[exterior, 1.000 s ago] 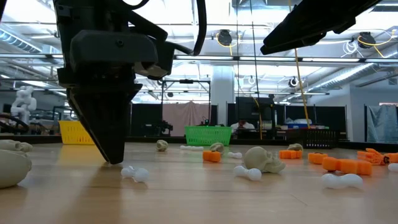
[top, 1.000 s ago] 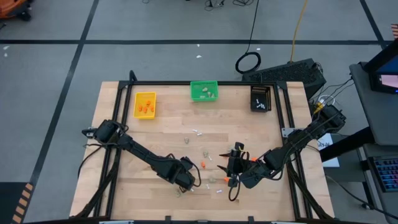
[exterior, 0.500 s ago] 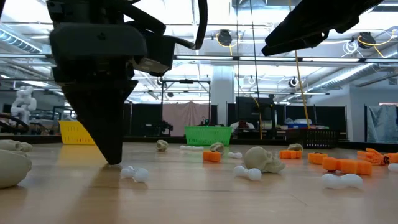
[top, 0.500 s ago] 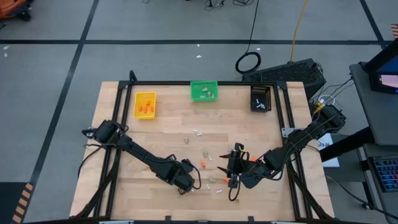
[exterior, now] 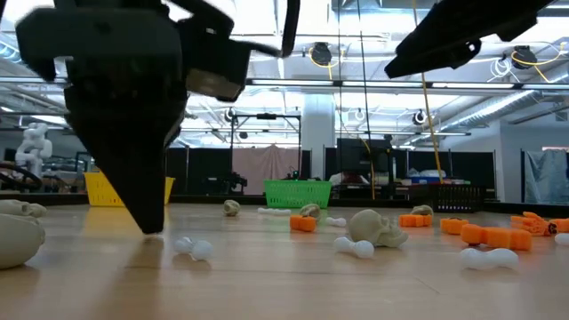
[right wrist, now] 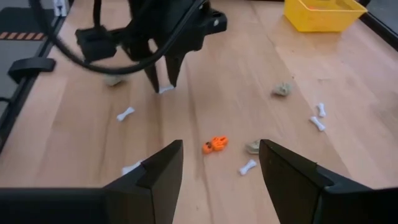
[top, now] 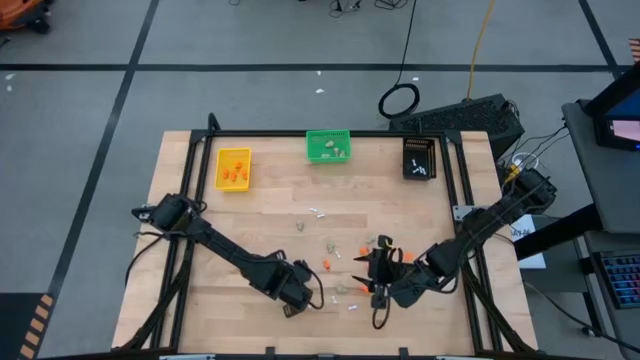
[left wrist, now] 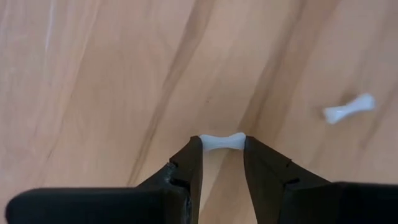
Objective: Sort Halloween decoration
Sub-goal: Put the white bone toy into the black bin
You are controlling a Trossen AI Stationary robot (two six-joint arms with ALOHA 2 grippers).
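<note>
My left gripper point(left wrist: 222, 149) points down near the table's front edge point(top: 298, 300), shut on a small white stick point(left wrist: 221, 142) of the Halloween decoration. My right gripper point(right wrist: 221, 168) hovers open to its right point(top: 379, 278), holding nothing, over an orange bit point(right wrist: 215, 144). Other white sticks point(right wrist: 125, 113), beige-grey lumps point(exterior: 378, 228) and orange bits point(exterior: 302, 223) lie scattered on the wooden table. My left gripper pinches the white stick between its two fingertips point(left wrist: 194, 149), one tip at each knobbed end, so the stick spans the gap lengthwise. The fingers come from above, pointing down. The tips stand at the table top point(exterior: 151, 228); whether the stick is lifted, I cannot tell.
Along the far edge stand a yellow bin point(top: 233, 168), a green bin point(top: 328, 147) and a black bin point(top: 419, 157). A loose white stick point(left wrist: 348, 109) lies close to the left gripper. A big beige lump point(exterior: 18, 240) lies near the low camera.
My left gripper has rolled about its own pointing line while staying over the same spot, its tips still down at the table.
</note>
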